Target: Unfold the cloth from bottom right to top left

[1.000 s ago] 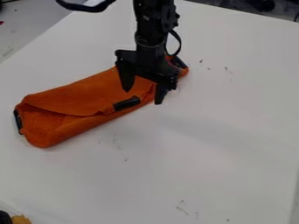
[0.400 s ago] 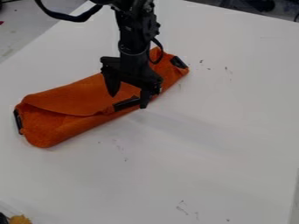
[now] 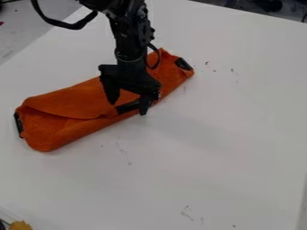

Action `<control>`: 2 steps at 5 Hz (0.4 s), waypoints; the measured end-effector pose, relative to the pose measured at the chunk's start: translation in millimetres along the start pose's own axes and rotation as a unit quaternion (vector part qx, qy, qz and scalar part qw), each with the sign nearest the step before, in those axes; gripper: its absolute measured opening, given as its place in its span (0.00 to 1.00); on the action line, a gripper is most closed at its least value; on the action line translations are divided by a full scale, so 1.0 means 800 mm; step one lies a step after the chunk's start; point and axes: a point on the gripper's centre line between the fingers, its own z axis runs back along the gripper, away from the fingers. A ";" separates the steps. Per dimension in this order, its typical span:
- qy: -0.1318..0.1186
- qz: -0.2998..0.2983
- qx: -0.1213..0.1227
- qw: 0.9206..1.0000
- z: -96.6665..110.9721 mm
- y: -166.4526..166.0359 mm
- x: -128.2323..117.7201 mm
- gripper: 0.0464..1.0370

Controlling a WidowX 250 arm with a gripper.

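Observation:
The black gripper (image 3: pixel 128 108) hangs over the front middle of the folded cloth, open, its two fingers apart on either side of the black patch on the cloth's front edge. The orange cloth (image 3: pixel 72 101) lies folded in a long strip, slanting from lower left to upper right on the white table. More black patches mark its left end and its upper right corner. A loose flap lies over the left part. Whether the fingertips touch the cloth, I cannot tell.
The white table (image 3: pixel 228 134) spreads around the cloth, with small dark marks on it. A yellowish object (image 3: pixel 21 225) sits at the bottom left corner. Dark items stand beyond the table's far edge at the top right.
The gripper has moved left and slightly down in the view, along the cloth's front edge to the black patch. It stays open, and the cloth has not moved.

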 end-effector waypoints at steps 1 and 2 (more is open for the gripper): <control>0.003 0.005 -0.002 1.000 -0.004 0.000 -0.007 0.81; 0.002 0.004 -0.004 1.000 -0.005 0.002 -0.006 0.50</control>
